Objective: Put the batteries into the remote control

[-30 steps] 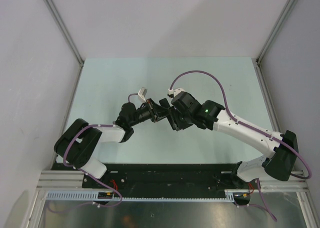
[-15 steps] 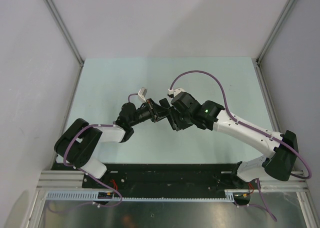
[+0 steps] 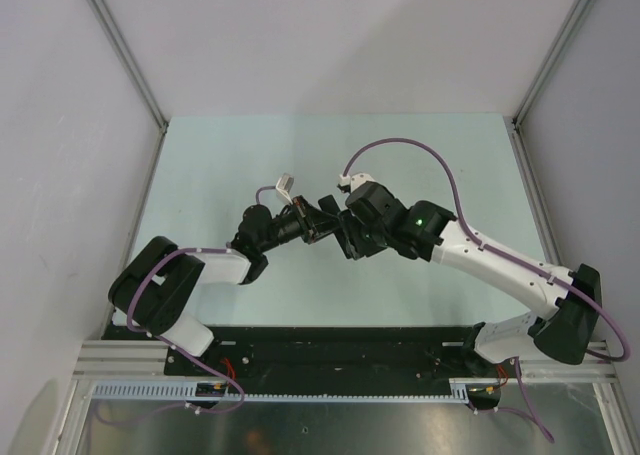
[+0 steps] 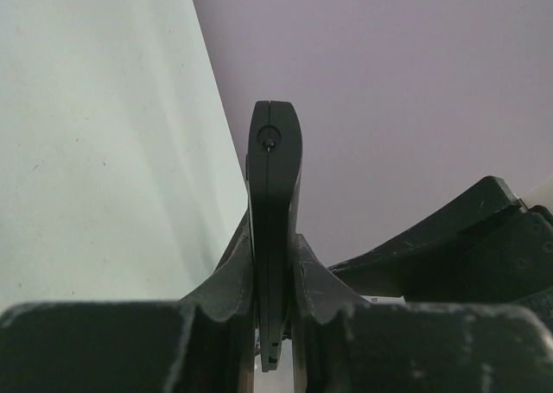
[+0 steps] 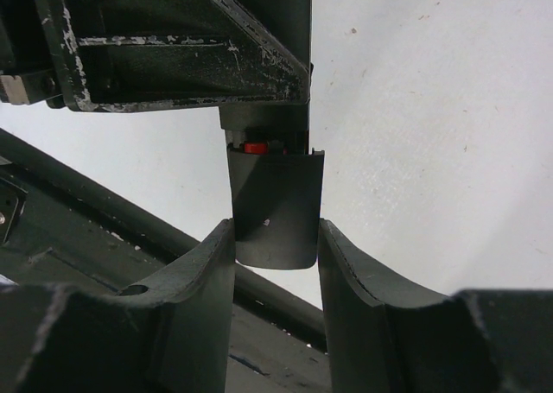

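Two pincers, barely moved: left pincer (image 4: pixel 273 256) pinches slim black plastic remote control (image 4: pixel 275 151), right pincer (image 5: pixel 276 237) pinches squarish black cover (image 5: pixel 275 194), apparently closing over red-orange battery (image 5: pixel 255 148).

Found left gripper (image 3: pixel 320 221) and right gripper (image 3: pixel 342 239) tip to tip over the middle of the table (image 3: pixel 230 155), left one to the left and slightly farther back. Noted remote control (image 4: pixel 275 194) standing edge-on between the left fingers (image 4: pixel 226 281), one end sticking out beyond them. Logged cover piece (image 5: pixel 275 207) between the right fingers (image 5: pixel 207 272), lying against the remote just beside the left gripper, with one battery (image 5: pixel 255 148) in the gap at the cover's edge nearest that gripper.
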Robot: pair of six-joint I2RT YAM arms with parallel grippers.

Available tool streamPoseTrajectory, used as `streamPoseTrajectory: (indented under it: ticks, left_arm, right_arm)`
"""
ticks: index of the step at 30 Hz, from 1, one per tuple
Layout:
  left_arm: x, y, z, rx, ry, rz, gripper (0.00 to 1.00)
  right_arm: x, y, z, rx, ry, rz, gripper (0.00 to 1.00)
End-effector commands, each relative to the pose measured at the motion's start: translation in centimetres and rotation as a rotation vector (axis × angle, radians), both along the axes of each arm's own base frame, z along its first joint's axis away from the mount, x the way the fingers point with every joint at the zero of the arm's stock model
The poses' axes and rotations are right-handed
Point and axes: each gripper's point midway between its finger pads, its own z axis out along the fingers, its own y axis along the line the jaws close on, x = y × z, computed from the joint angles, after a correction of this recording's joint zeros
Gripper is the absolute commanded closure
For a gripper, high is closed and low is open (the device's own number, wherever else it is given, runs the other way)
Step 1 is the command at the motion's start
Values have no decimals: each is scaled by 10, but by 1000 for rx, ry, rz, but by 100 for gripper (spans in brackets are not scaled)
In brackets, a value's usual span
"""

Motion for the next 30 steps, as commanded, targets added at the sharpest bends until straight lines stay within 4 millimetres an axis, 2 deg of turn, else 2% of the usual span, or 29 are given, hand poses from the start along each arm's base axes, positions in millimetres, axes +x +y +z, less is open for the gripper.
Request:
streamPoseTrajectory:
  ticks: [1,5,20,30]
  left_arm:
    - [2,-4,22,-50,-59,2,100]
    - [3,-4,22,-52,-55,3,100]
    - [3,-4,41,-89,-74,6,100]
    - [4,-4,45,-96,-79,7,100]
  right_arm:
    - [4,6,36,97,-56,-12,77]
    - [3,8,37,104,-56,-6,77]
    - [1,12,18,54,-15,7,77]
    - [0,15,12,41,-4,15,77]
